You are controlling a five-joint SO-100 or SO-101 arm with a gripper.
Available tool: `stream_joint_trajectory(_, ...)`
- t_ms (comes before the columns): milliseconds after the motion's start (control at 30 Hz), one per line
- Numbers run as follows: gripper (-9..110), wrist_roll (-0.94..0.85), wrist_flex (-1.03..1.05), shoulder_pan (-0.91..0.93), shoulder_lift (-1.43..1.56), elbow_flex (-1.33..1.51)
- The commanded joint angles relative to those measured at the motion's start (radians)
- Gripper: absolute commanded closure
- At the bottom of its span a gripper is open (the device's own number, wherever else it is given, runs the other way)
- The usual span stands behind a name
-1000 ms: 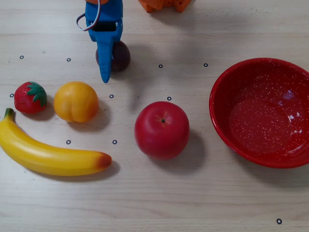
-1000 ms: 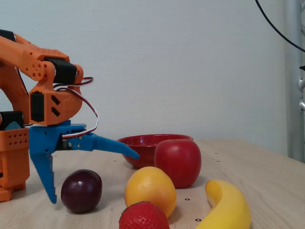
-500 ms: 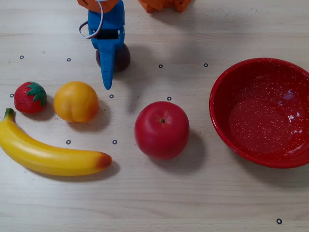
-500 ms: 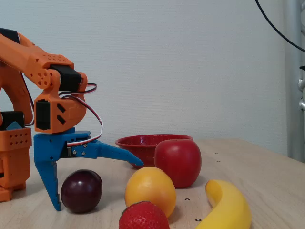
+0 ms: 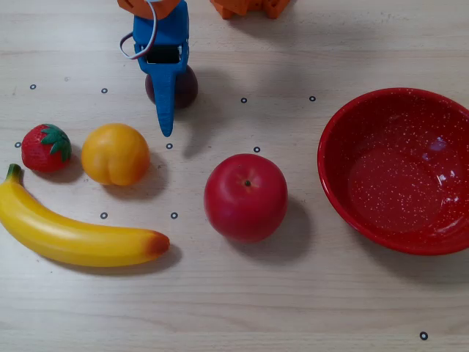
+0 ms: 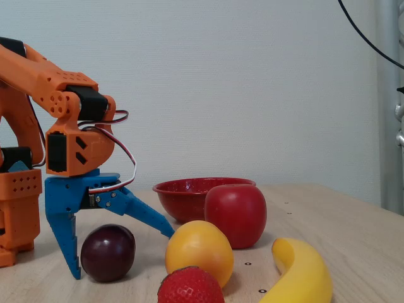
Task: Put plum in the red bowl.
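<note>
The plum (image 5: 185, 86) is a small dark maroon fruit at the top left of the overhead view, partly covered by my blue gripper (image 5: 164, 104). In the fixed view the plum (image 6: 104, 254) rests on the table between the jaws of the gripper (image 6: 122, 254). One finger stands upright just left of it, its tip on or very near the table. The other slants over its top and down to its right, clear of the fruit. The gripper is open. The red bowl (image 5: 396, 180) lies empty at the right edge, and behind the apple in the fixed view as the red bowl (image 6: 186, 192).
A big red apple (image 5: 245, 196) lies between the plum and the bowl. An orange fruit (image 5: 115, 154), a strawberry (image 5: 45, 148) and a banana (image 5: 73, 236) lie at the left. The orange arm base (image 6: 19, 208) stands behind the plum.
The gripper has sunk lower around the plum. Its slanted finger has swung down towards the fruit, narrowing the opening. The plum has not moved.
</note>
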Motion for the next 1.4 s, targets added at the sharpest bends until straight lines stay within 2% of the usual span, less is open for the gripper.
stream_joint_trajectory(0,48,-0.005,0.037,0.005,0.017,-0.072)
stream_joint_trajectory(300,62,-0.032,0.052,0.017,0.015,-0.1)
stream_joint_trajectory(1100,72,-0.029,0.06,0.025,-0.002,-0.106)
stream_joint_trajectory(1367,82,-0.034,0.064,0.034,-0.002,-0.106)
